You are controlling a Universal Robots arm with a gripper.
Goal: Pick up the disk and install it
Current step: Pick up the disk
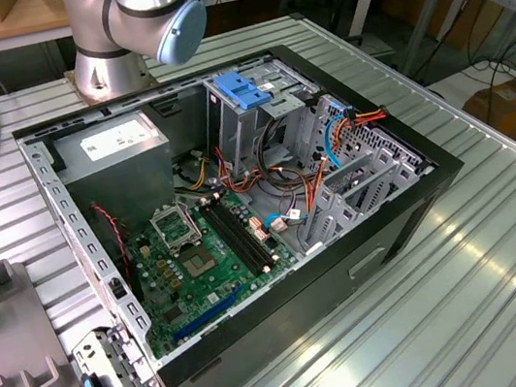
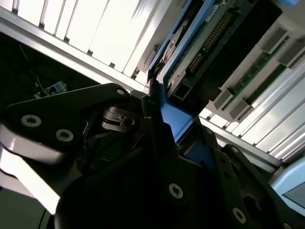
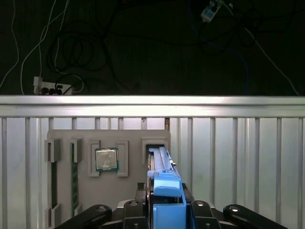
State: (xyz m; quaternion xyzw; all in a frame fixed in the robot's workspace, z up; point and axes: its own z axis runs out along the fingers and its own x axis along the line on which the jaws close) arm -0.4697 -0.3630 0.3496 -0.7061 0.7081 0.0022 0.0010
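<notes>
- Disk (image 3: 162, 167), a flat silver metal drive with bright blue plastic rails, stands edgewise in a slot of the grey tray (image 3: 131, 138).
- Black gripper (image 3: 166, 206) is clamped on its rails; the pick-up step looks to be in hand.
- Leaving the slot likely calls for a straight pull.

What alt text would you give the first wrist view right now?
The blue-railed disk stands on edge in a slot of a grey parts tray, with the gripper straddling its near end. The tray also holds a processor chip and a memory stick, on a ribbed metal table.
</notes>
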